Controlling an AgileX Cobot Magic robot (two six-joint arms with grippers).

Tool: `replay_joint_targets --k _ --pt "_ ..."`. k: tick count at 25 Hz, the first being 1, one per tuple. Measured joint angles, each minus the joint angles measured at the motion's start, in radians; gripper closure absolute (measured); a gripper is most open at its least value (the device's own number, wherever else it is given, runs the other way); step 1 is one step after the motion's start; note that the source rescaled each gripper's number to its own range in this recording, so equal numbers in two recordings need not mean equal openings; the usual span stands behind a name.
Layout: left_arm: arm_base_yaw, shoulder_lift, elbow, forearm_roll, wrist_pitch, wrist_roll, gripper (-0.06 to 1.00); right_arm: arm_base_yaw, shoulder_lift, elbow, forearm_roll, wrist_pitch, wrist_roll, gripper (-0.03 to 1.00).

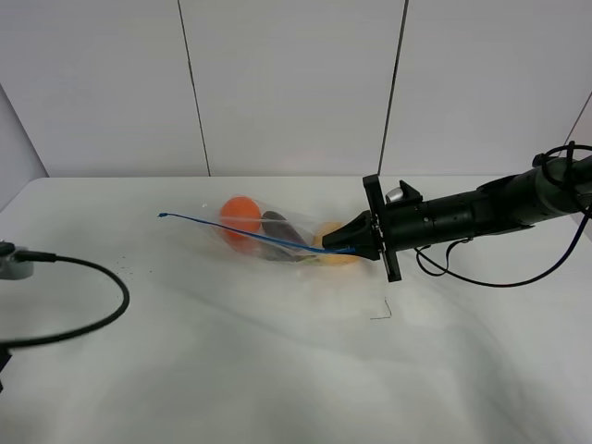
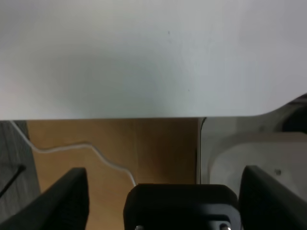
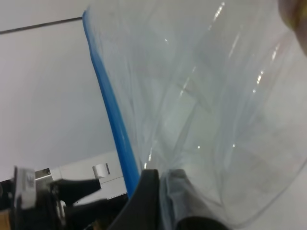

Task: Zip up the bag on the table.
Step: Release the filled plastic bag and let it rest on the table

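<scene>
—Clear plastic, crinkled: the bag lies on its side on the table, about mid-width and toward the far edge. Contents?

—An orange piece at the left end, a dark purple piece in the middle, a yellow piece nearest the arm. The blue zip strip runs in a thin line along the near edge.

—What has hold of it?

—The right gripper, reaching in from the right. Its jaws are clamped on the right end of the strip. Its wrist view shows the strip running down into a dark finger, with film bulging beside it.

—And the left gripper?

—Well apart from the bag, by the table's left edge. Its two fingers stand wide with nothing between them.

—Surface?

—White, matte, rounded corners. A thin black mark sits on the near side of the right gripper, with a few dark specks left of the bag. A black cable loops over the left part.

—Room?

—A pale panelled wall with dark vertical seams stands behind the table. The left wrist view shows the table's edge and a brown wood-toned floor below it. A white cord trails across that floor.
</scene>
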Motion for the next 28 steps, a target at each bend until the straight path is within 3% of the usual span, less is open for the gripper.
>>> replay_joint_targets --k 5,12,20,28 --pt "0.000 -0.191 0.077 0.000 -0.021 0.000 -0.05 0.000 0.000 0.000 0.000 0.000 0.000 0.97" --pt "0.000 -0.358 0.086 0.000 -0.040 0.000 -0.05 0.000 0.000 0.000 0.000 0.000 0.000 0.97" --pt "0.000 -0.395 0.086 0.002 -0.040 0.000 -0.05 0.000 0.000 0.000 0.000 0.000 0.000 0.97" --pt "0.054 -0.410 0.086 0.003 -0.040 0.000 -0.05 0.000 0.000 0.000 0.000 0.000 0.000 0.97"
